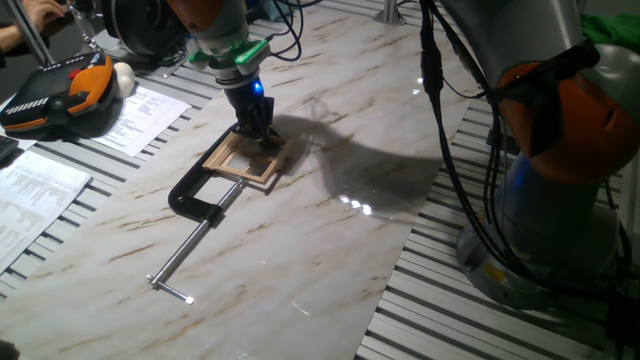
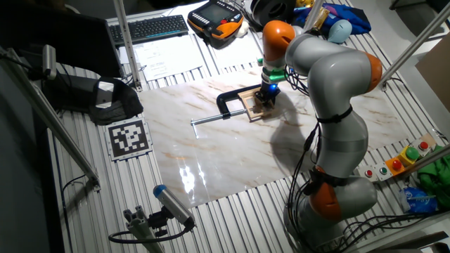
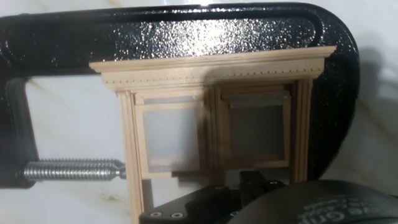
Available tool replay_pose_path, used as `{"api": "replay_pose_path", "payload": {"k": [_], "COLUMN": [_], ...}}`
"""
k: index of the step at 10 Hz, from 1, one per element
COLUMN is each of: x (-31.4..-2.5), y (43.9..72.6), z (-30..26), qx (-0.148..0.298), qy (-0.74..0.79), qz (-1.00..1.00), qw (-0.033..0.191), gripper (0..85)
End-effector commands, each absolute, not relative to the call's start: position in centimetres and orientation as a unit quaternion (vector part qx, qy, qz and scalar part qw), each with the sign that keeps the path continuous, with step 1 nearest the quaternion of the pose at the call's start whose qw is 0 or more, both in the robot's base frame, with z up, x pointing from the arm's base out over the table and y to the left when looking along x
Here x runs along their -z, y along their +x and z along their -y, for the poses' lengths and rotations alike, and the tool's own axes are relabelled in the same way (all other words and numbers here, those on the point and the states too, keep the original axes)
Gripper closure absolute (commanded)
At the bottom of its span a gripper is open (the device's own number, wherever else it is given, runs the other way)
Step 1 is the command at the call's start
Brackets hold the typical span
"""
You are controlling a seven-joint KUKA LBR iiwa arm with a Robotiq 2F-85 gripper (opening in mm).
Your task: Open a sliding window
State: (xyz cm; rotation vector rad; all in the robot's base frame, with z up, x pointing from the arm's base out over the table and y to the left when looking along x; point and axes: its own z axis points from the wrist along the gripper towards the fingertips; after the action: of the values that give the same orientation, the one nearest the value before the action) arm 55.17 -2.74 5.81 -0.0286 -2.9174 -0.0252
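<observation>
Your sliding window (image 3: pixel 211 124), light thin wood and fragile, lies flat on the marble desk (image 1: pixel 330 250), pinned by the black C-clamp (image 3: pixel 186 37). Push a sash bar gently. The end effector (image 1: pixel 257 128) is clenched, holding nothing.

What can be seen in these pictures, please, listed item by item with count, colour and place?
sliding window: one, light tan wood, flat on the marble tabletop, held in the clamp.
C-clamp: one, black with steel screw rod, around the window.
marble tabletop: one, white with brown veins, centre.
teach pendant: one, orange and black, beyond the tabletop.
papers: several, white, beside the tabletop.
keyboard: one, black, far side.
marker tag: one, black and white, by the tabletop's edge.
end effector: one, black, down on the window; shut.
</observation>
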Motion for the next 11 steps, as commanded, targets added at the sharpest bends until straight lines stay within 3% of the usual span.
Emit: {"api": "replay_pose_path", "payload": {"k": [1, 2, 7, 11], "x": [-6.4, -6.8, -9.7, -12.4], "y": [55.1, 55.0, 54.6, 54.3], "z": [2.8, 2.8, 2.7, 1.7], "qx": [0.008, 0.01, -0.006, -0.007], "qy": [-0.011, -0.011, -0.004, -0.015], "qz": [0.993, 0.993, 0.998, 0.999], "qw": [0.115, 0.115, 0.065, 0.041], "gripper": [85.0, 85.0, 85.0, 85.0]}}
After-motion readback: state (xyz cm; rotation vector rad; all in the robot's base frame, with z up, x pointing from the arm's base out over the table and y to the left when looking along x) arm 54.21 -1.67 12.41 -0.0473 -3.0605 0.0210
